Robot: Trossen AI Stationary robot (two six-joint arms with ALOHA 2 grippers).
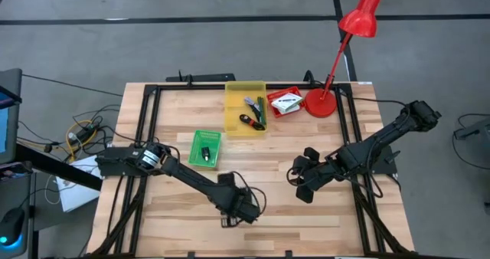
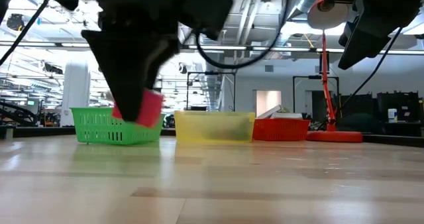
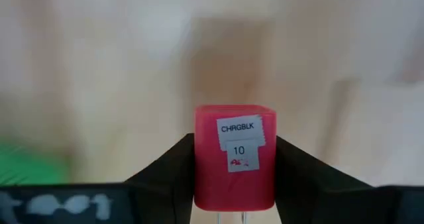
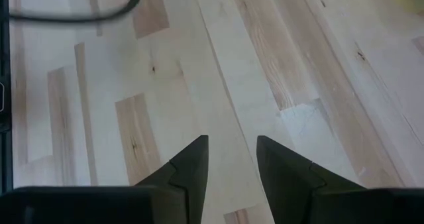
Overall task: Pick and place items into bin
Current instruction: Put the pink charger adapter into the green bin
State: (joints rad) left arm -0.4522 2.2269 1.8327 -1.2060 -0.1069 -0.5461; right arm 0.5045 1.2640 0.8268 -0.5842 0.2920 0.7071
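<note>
Red-pink block [image 3: 234, 156] between left end effector [image 3: 234, 184] fingers

— What's on the wooden surface [image 1: 268, 213] apart from the job itself?

— A red desk lamp [image 1: 337, 52] stands at the far right corner, its round base [image 1: 321, 103] just beside the red basket [image 1: 285, 102].

— And off the left edge?

— A tangle of cables [image 1: 83, 130] on the grey floor [image 1: 69, 52]. Across the room there's a ceiling duct [image 2: 301, 2] and a lit doorway [image 2: 268, 103].
</note>
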